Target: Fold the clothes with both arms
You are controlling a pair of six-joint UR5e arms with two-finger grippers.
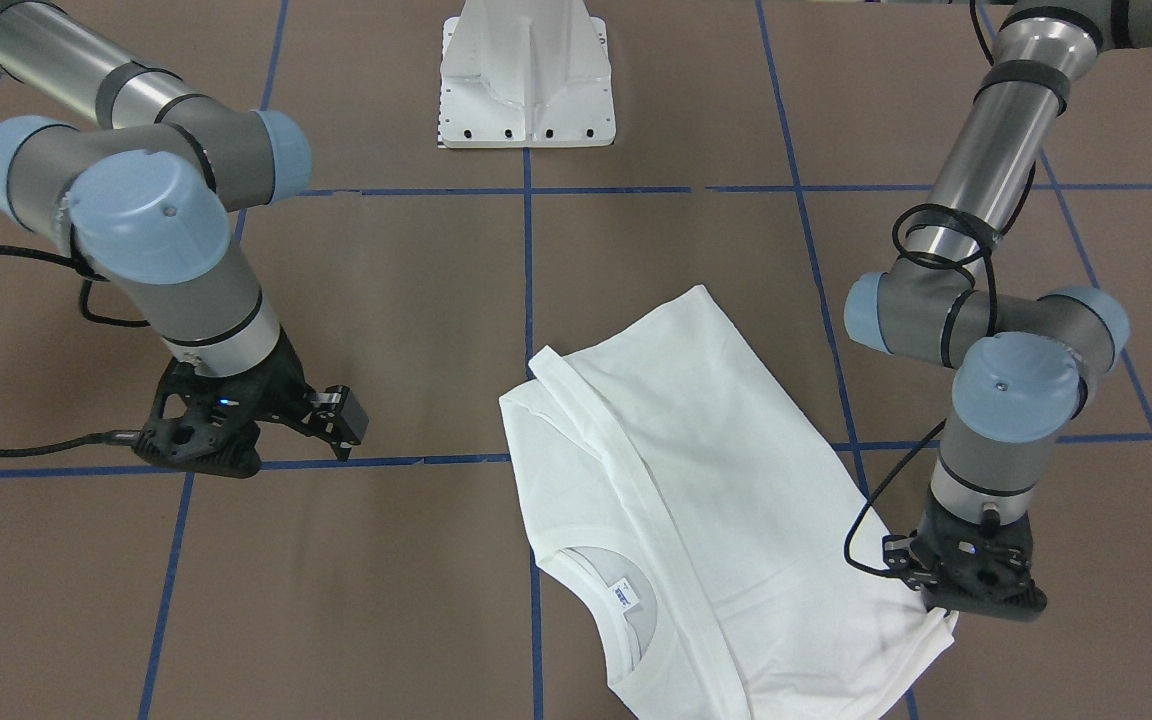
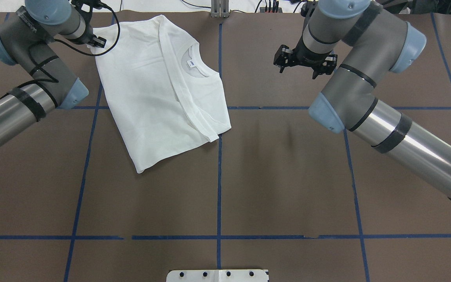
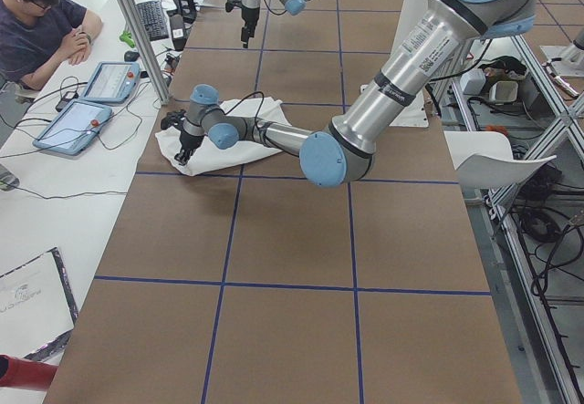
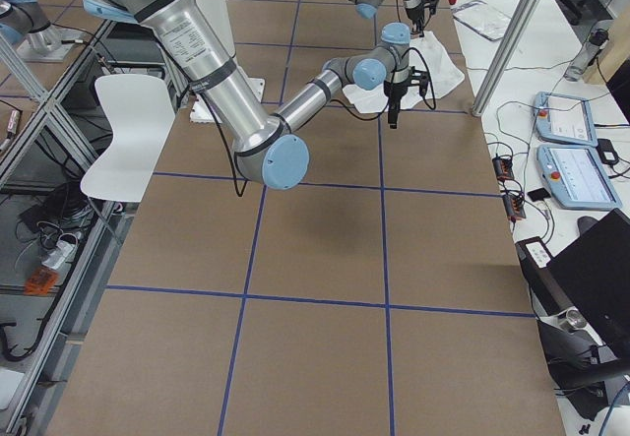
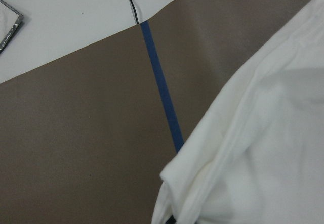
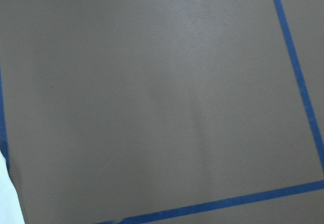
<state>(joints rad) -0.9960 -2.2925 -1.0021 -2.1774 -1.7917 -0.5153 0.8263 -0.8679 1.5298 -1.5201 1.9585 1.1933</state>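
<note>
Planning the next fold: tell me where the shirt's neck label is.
In the overhead view, the neck label lies inside the collar of the white T-shirt, just left of the central blue tape line.

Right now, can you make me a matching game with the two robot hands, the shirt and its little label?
1 left hand
2 right hand
3 T-shirt
4 label

A inside the collar
B over bare table
C at the T-shirt's corner
D white, spread on the table

Pairs: 1-C, 2-B, 3-D, 4-A
</note>
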